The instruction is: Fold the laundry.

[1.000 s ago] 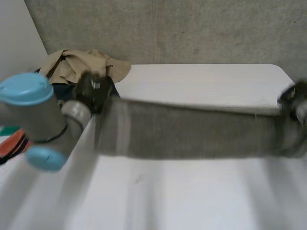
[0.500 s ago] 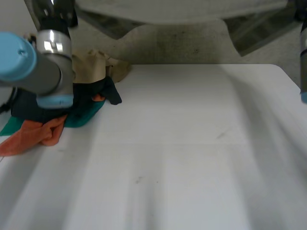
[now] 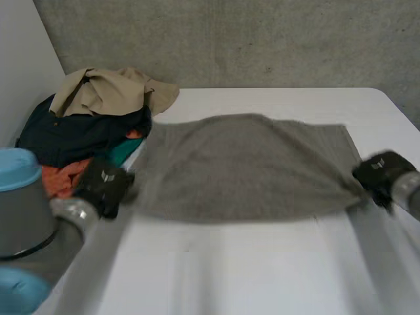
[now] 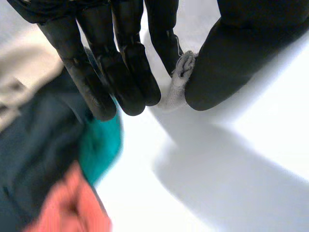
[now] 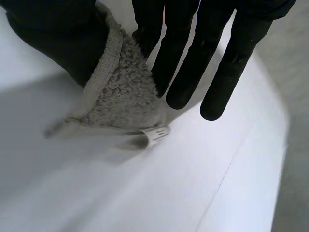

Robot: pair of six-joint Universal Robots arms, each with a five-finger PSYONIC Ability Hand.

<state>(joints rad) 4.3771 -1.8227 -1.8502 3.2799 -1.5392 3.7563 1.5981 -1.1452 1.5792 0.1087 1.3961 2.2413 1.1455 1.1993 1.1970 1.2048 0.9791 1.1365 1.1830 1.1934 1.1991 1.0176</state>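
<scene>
Towel (image 3: 243, 164): spread on the tabletop (image 3: 262, 275), long axis running hand to hand.
Left robot hand (image 3: 105, 187): I see it pinching the near-left corner.
Right robot hand (image 3: 384, 174): pinching the near-right corner.

Grey towel (image 5: 123, 89) corner pinched by right robot hand (image 5: 186, 67), small white tag (image 5: 156, 135), white table (image 5: 203, 193)

Head camera looks down from behind the robot, across the white table (image 3: 262, 269) toward the wall (image 3: 230, 39) at 12 o'clock. Wrist cameras sit close along each palm: left hand (image 3: 102, 187) at 9 o'clock, right hand (image 3: 380, 172) at 3 o'clock. All three views share the grey towel (image 3: 243, 167).
</scene>
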